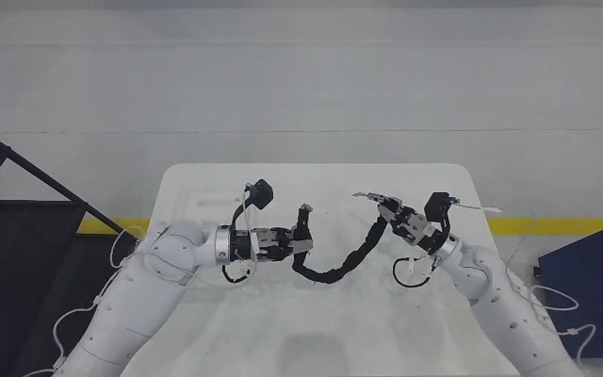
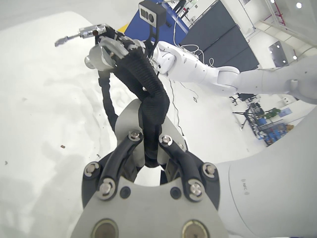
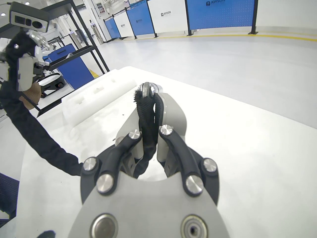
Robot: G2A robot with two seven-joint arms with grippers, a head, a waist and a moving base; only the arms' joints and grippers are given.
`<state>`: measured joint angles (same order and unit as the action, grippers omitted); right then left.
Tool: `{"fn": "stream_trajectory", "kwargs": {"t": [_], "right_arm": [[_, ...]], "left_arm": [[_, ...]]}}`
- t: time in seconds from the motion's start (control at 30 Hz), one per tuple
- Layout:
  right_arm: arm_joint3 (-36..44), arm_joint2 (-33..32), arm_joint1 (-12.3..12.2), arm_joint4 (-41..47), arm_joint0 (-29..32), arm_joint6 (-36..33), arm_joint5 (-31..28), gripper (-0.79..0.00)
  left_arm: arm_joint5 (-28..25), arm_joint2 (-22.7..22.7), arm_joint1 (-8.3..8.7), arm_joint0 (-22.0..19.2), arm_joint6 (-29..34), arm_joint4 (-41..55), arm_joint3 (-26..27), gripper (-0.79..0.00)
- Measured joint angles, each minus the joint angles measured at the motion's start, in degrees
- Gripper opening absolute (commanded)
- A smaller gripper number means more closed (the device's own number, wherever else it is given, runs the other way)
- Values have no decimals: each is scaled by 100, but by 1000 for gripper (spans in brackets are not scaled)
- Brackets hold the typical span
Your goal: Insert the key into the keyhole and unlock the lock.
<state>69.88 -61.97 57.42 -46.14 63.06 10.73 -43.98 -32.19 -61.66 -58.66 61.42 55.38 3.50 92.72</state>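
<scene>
Both pincers are busy here. The left pincer [image 1: 298,242] is clenched on one stretch of the black-sleeved cable lock [image 1: 334,271]. The right pincer [image 1: 396,214] is clamped on the other end, and the cable sags between them above the tabletop [image 1: 311,330].

Now the part that matters. A chrome head [image 2: 90,31] pokes out of the right pincer's grip, and a slim flat metal piece juts from it. I read that piece as the key [image 2: 62,41], apparently seated in the head, though the keyhole itself is hidden. Its long axis runs straight out of the chrome head, away from the right pincer and toward the left arm's side of the tabletop.

So the key sits just beside the right pincer and well apart from the left one. The right pincer is nearer, but it is the one steadying the lock. I judge the turning falls to the left pincer, which would have to let go of the cable and come in end-on along that axis to twist.
</scene>
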Motion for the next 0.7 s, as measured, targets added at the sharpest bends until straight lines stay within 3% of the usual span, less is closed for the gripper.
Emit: {"fn": "stream_trajectory", "kwargs": {"t": [0.17, 0.5, 0.7], "right_arm": [[-261, 174, 96, 254, -234, -398, -11, -785], [-871, 554, 308, 289, -598, -809, 266, -785], [-1129, 720, 416, 236, -707, -958, 452, -785]], "left_arm": [[240, 687, -198, -749, 303, 272, -869, -785], [312, 1729, -606, -1725, 590, 280, -2286, -785], [199, 2253, -841, -2209, 619, -481, -3013, -785]]}}
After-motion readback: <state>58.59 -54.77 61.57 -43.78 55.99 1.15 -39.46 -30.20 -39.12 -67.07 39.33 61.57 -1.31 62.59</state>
